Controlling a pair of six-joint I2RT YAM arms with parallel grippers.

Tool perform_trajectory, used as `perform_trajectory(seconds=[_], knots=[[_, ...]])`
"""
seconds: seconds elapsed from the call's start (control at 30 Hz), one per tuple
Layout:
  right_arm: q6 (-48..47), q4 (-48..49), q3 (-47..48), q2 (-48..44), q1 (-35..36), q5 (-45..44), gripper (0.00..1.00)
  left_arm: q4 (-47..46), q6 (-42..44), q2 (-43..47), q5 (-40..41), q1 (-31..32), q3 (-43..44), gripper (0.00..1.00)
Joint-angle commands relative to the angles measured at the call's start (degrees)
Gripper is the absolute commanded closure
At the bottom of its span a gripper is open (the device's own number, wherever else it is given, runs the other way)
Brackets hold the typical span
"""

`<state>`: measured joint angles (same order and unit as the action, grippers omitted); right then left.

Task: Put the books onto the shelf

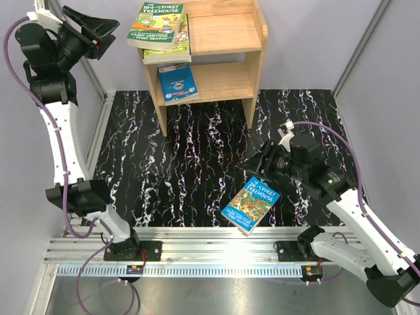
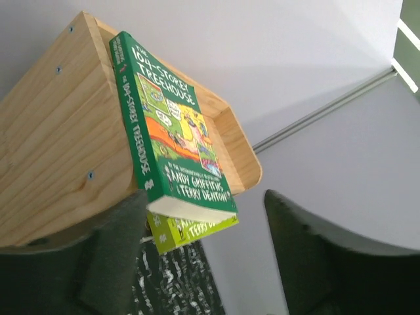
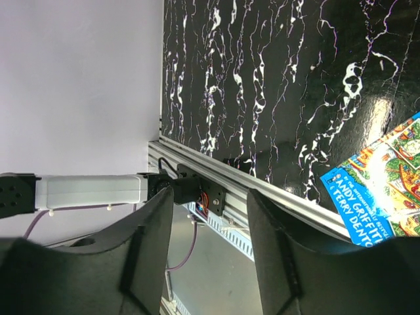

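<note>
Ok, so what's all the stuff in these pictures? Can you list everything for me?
mat: one, black with white veins, under everything
shelf: one, light wood, at the mat's far edge
green books: two, green, stacked on the shelf's top tier
blue book: one, blue with a white circle, on the lower tier
blue-green book: one, blue-green, flat on the mat's near edge
left pincer: one, black, open, raised beside the shelf's top
right pincer: one, black, open, well above the mat near the blue-green book

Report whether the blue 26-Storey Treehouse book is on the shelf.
Off: the book lies flat on the black mat, apart from the shelf.
</note>
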<state>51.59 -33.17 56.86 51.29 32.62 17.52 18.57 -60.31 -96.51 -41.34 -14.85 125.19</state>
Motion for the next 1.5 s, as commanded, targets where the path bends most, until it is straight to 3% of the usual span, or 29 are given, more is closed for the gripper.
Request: perform_trajectory(seconds=[0.0,0.3,0.43,0.7,1.0,1.33,1.47], knots=[[-1.14,0.21,0.44,0.13,-0.19,0.33,0.46,-5.73,-2.0,-2.71,0.03,0.17,3.04,0.34],[-1.94,0.91,0.88,2.06,-0.19,0.23,0.47,-8.37,-2.97,-5.97,0.91,2.72,3.92,0.42],[-2.2,1.44,0.71,2.76,-0.19,0.32,0.48,-6.79,-1.21,-7.73,1.61,5.09,7.26,0.42],[-3.25,2.23,1.41,4.61,-0.72,0.59,0.48,-7.84,-1.12,-6.77,2.4,7.73,4.55,0.43],[-4.13,2.23,1.68,5.49,-1.24,1.29,0.49,-6.09,0.29,-6.06,3.02,6.51,4.28,0.43],[-8.69,-4.7,7.73,6.19,-1.77,-1.42,0.46,-10.13,-1.91,3.6,0.57,2.2,-0.72,0.42],[-9.93,-7.78,10.81,6.63,-2.3,-3.98,0.34,-10.66,-0.08,11.68,-0.58,2.46,-9.33,0.41]])
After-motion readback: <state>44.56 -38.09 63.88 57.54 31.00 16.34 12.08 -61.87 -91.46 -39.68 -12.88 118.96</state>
